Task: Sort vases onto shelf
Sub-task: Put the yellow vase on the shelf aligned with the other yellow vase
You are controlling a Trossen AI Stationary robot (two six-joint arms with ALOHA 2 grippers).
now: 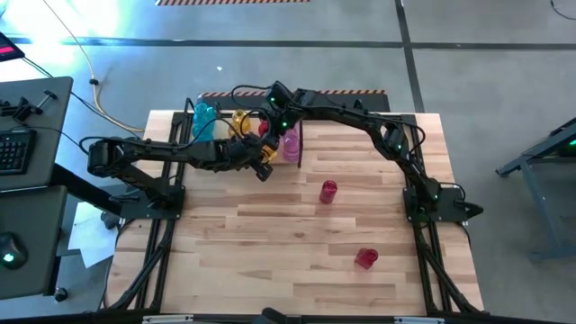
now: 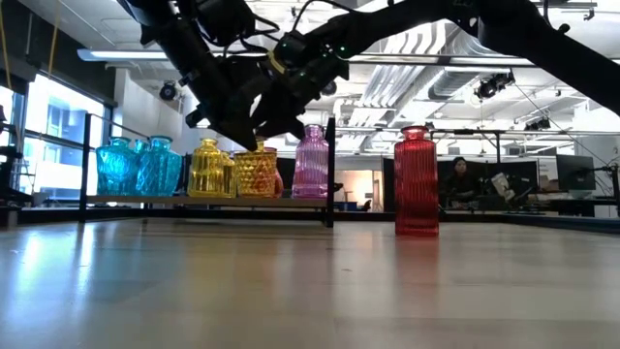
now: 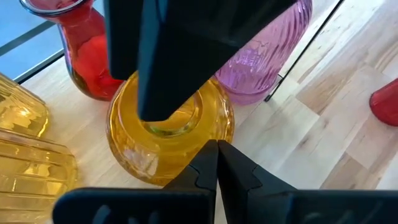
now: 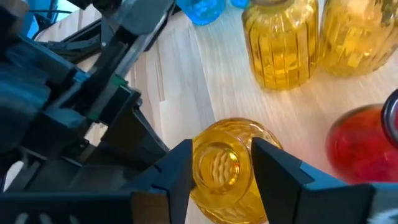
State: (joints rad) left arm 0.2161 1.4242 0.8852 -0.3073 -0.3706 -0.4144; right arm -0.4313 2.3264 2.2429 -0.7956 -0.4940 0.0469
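A bulbous yellow vase [image 3: 168, 146] [image 4: 227, 186] [image 2: 257, 174] stands on the shelf's wooden plank [image 2: 208, 201], between a red vase [image 3: 81, 56] and a pink vase [image 2: 312, 163]. My right gripper [image 4: 221, 152] comes down from above, open, with one finger on each side of the vase's neck. My left gripper [image 3: 217, 155] is shut. It points at the vase's rounded wall from the table's near side. Cyan vases [image 2: 136, 167] and more yellow vases [image 2: 208, 167] stand farther left on the shelf. My left gripper has its shut fingertips [image 3: 211, 152] right at the yellow vase's lower wall [image 3: 186, 165]; I cannot tell whether they touch. My right gripper's fingers [image 4: 183, 165] flank the vase's rim [image 4: 217, 163] from above; I cannot tell whether they touch it. The vase stands upright on the plank.
Two red vases stand on the bare tabletop, one mid-table [image 1: 328, 191] [image 2: 417, 182] and one nearer the front right [image 1: 365, 258]. The shelf's black end post [image 2: 331, 170] rises beside the pink vase. Both arms cross above the shelf [image 1: 297, 135].
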